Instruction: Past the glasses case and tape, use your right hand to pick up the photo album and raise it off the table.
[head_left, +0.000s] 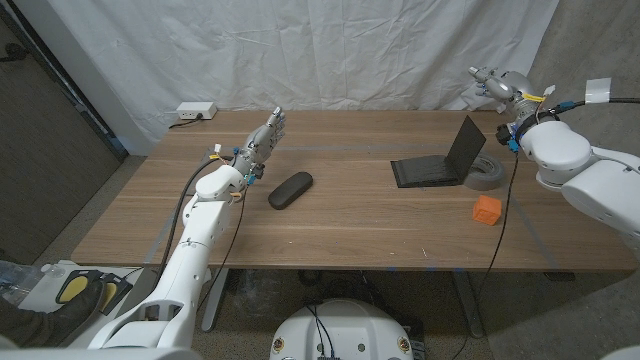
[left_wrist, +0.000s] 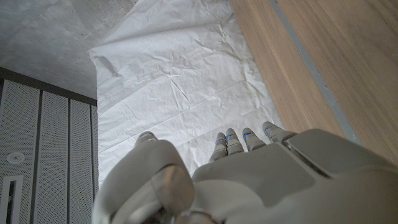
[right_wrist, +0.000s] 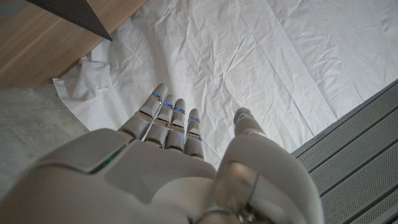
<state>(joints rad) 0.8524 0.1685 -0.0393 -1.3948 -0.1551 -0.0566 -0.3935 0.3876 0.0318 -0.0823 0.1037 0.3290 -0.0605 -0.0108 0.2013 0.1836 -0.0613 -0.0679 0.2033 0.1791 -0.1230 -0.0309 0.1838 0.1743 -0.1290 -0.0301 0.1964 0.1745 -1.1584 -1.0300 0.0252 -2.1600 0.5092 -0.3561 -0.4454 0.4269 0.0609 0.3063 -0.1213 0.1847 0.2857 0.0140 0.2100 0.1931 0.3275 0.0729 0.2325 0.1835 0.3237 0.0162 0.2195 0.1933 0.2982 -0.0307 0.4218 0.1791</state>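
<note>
**Both robot hands empty, album standing open on the counter**

From the head camera I see my right robot hand (head_left: 497, 87) raised at the far right, about 2 o'clock, beyond the counter (head_left: 330, 230) edge, fingers partly open and holding nothing. My right wrist camera shows those fingers (right_wrist: 166, 121) partly bent, pointing toward the white sheet (right_wrist: 249, 56) behind the counter.

The album (head_left: 443, 161) sits at about 3 o'clock on the counter, open like a book, one black cover flat and the other tilted upright. Just beside it at its right is the grey tape (head_left: 485, 175) roll; whether they touch I cannot tell. An orange cube (head_left: 487, 210) lies nearer me, apart from both.

The case (head_left: 290, 189), dark and oval, lies left of centre. My left robot hand (head_left: 262, 145) hovers near it at about 10 o'clock, fingers extended and apart, empty. A white box (head_left: 195, 112) sits at the far left corner.
</note>
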